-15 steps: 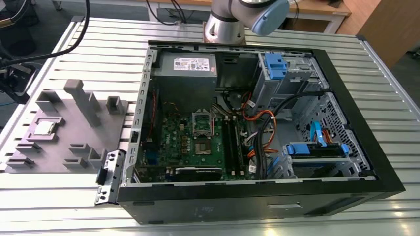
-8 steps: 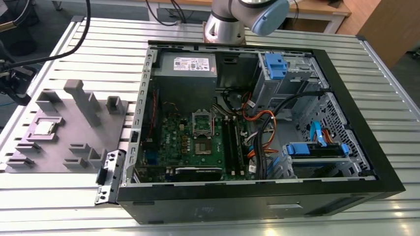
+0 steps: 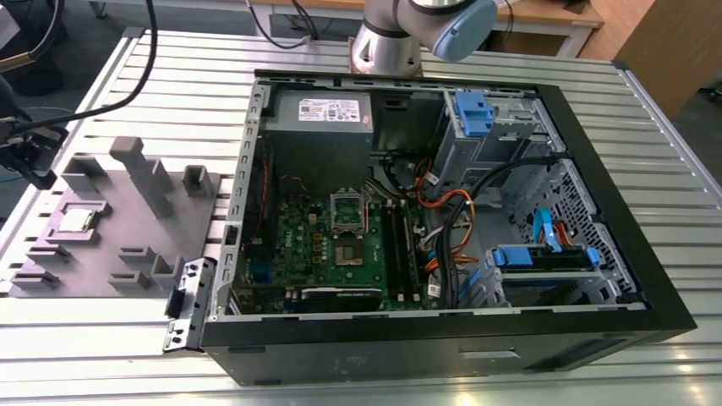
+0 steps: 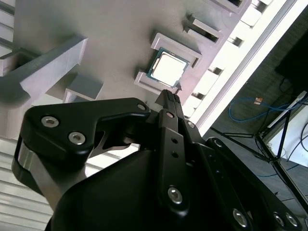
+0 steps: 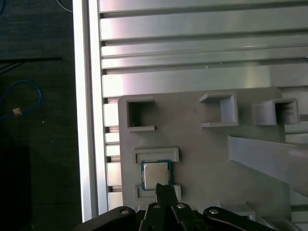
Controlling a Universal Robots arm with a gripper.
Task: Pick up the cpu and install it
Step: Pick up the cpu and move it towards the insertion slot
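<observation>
Exterior view: the claw (image 3: pixel 30 159) is cut off by the exterior view's left edge and the arm (image 3: pixel 434 25) by the top edge. The cpu (image 3: pixel 76 220), lying in the grey tray (image 3: pixel 124 211), is too small to show detail. In the first wrist view, the claw's tip covers part of one cpu edge; whether they touch cannot be told. In both wrist views, the claw's body hides part of the tray, which also runs out of frame.

white label (image 3: pixel 328 108) — print seemingly illegible
</observation>
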